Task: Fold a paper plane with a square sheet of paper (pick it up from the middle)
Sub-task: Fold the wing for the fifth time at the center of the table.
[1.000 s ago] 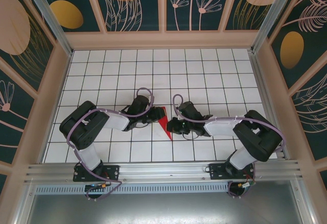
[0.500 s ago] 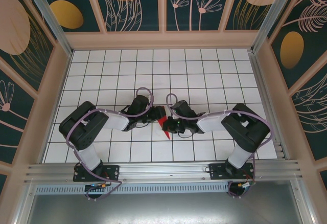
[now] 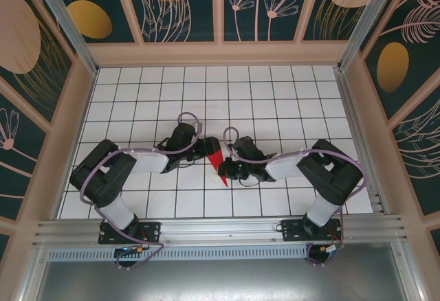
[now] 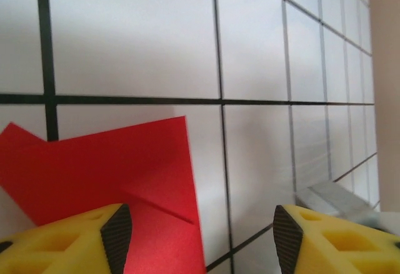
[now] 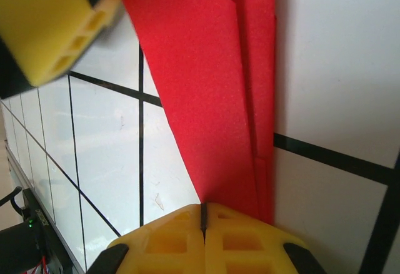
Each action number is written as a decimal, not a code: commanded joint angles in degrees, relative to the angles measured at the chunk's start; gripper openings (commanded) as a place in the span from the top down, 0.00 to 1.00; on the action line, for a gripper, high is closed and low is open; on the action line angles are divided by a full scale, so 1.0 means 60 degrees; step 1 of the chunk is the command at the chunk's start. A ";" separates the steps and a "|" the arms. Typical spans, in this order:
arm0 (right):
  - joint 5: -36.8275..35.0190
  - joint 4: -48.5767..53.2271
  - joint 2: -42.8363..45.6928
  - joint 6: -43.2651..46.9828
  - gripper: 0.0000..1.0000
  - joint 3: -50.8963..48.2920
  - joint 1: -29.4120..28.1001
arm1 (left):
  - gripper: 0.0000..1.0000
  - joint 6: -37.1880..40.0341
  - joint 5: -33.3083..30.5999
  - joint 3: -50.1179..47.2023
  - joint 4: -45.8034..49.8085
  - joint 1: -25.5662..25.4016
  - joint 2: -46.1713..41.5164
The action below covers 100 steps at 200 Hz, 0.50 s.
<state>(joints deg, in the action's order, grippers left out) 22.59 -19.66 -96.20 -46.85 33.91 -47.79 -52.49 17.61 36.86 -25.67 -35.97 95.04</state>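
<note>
Paper plane (image 3: pixel 218 163), part-folded, on gridded desk (image 3: pixel 275 102) between left claw (image 3: pixel 206 152) and right claw (image 3: pixel 225 171). From left wrist, left claw spread apart over red corner. From right wrist, right claw pressed together, folded layers running under its tips.

Over the last second I have watched the left jaws spread from a narrow gap to partly open. The left arm (image 3: pixel 137 162) has pulled its elbow outward and toward the near edge, carrying the wrist slightly farther up the surface. My right arm (image 3: pixel 289 169) has swung its elbow inward toward the centre, and the right jaws have closed the last little way, tips together. From above, the paper plane (image 3: pixel 218 163) now shows slimmer, its sharp tip shifted slightly left.
</note>
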 commanded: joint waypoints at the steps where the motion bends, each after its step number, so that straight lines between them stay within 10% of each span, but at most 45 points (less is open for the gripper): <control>1: -0.0445 0.1243 -0.0333 0.0009 0.94 -0.0569 -0.0092 | 0.35 0.0250 0.0355 -0.0033 -0.0027 0.0022 -0.0394; 100: -0.0280 0.1237 -0.0344 0.0072 0.94 -0.0743 -0.0070 | 0.37 0.0493 -0.0812 0.0141 0.0144 0.0352 0.0783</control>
<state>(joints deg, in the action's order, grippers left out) 22.59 -21.50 -96.16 -46.87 32.99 -47.79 -51.03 16.01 37.01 -25.71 -35.53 97.78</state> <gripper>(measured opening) 0.065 0.630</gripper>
